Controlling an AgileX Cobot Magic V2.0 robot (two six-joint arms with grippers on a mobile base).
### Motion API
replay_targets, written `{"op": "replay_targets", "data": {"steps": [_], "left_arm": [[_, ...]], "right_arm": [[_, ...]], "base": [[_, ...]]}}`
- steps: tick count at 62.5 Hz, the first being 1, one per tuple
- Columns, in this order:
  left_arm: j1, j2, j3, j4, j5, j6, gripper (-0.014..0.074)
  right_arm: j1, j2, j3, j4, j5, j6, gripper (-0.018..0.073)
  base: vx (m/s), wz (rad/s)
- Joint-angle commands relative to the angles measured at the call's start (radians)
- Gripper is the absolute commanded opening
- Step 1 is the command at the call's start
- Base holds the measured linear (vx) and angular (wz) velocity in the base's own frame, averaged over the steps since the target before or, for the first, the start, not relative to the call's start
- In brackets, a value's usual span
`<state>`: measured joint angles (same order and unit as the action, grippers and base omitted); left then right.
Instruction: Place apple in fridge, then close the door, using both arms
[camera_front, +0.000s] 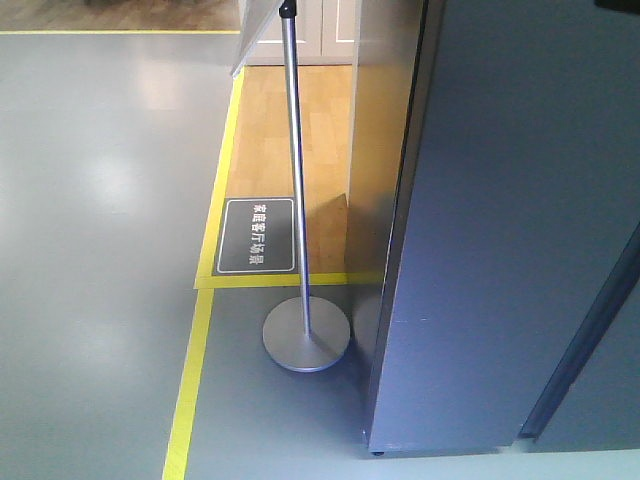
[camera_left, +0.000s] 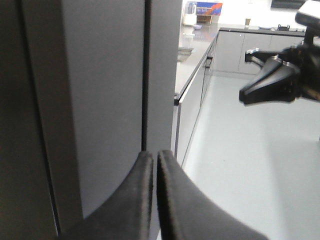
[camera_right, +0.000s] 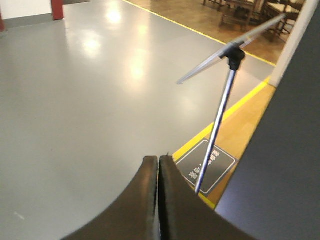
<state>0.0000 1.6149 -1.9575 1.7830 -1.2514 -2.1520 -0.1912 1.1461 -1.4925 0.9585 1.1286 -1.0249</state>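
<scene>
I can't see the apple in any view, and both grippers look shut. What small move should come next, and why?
Probably keep both grippers shut and draw the arms back from the fridge. The dark grey door looks shut, both the left and right gripper are shut with nothing held, and no apple shows.

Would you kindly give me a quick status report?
Left pincer shut, empty. Right pincer shut, empty. Fridge closed; apple unseen. Sign stand beside fridge.
</scene>
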Motion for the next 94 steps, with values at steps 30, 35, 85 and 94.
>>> {"op": "replay_targets", "data": {"steps": [30,35,85,94], "left_arm": [[0.0,-0.703,1.109,0.003,-0.031,0.078,-0.0008],[0.0,-0.778,1.273,0.002,0.059,0.078,-0.0008],[0.0,-0.945,1.492,-0.439,0.167,0.064,-0.0008],[0.0,-0.945,1.492,-0.549,0.132,0.06,-0.0008]], "right_arm": [[-0.006,-0.749,0.923,0.031,-0.203,-0.088,-0.0005],[-0.006,-0.805,0.998,0.029,-0.203,-0.088,-0.0005],[-0.006,-0.871,1.082,0.025,-0.135,-0.088,-0.0003],[-0.006,-0.871,1.082,0.025,-0.135,-0.088,-0.0003]], "base": [[0.0,0.0],[0.0,0.0],[0.0,0.0],[0.0,0.0]]}}
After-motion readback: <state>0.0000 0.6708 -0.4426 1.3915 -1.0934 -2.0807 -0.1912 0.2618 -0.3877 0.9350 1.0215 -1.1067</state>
